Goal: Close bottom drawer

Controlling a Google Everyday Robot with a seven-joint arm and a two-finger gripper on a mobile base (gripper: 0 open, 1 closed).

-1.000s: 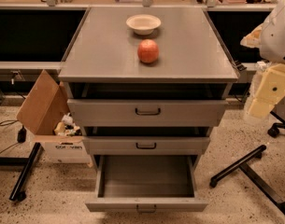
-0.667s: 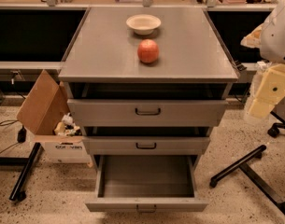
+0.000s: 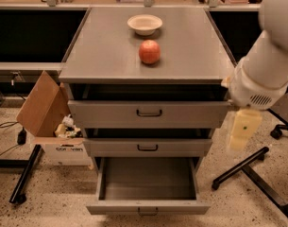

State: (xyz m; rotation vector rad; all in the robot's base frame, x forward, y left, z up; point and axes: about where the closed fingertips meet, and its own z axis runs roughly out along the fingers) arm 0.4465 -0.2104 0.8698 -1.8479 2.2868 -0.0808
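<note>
The bottom drawer (image 3: 148, 207) of the grey metal cabinet (image 3: 110, 56) is pulled far out. Its plain grey tray (image 3: 150, 176) is empty and its slim front panel carries a small dark bar handle (image 3: 148, 211). The middle drawer (image 3: 147, 147) and the top drawer (image 3: 148, 113) stand slightly out. My white arm (image 3: 271, 56) hangs at the cabinet's right side. The pale yellow gripper (image 3: 240, 129) points down beside the right end of the top and middle drawers, above the open drawer's level and apart from it.
A red apple (image 3: 149, 51) and a white bowl (image 3: 144, 24) sit on the cabinet top. An open cardboard box (image 3: 51, 122) stands on the floor at the left. Black chair legs (image 3: 249, 169) lie on the floor at the right, a black bar (image 3: 25, 174) at the left.
My arm has come down and to the left, closer to the cabinet's right side. The drawers, apple and bowl have not moved.
</note>
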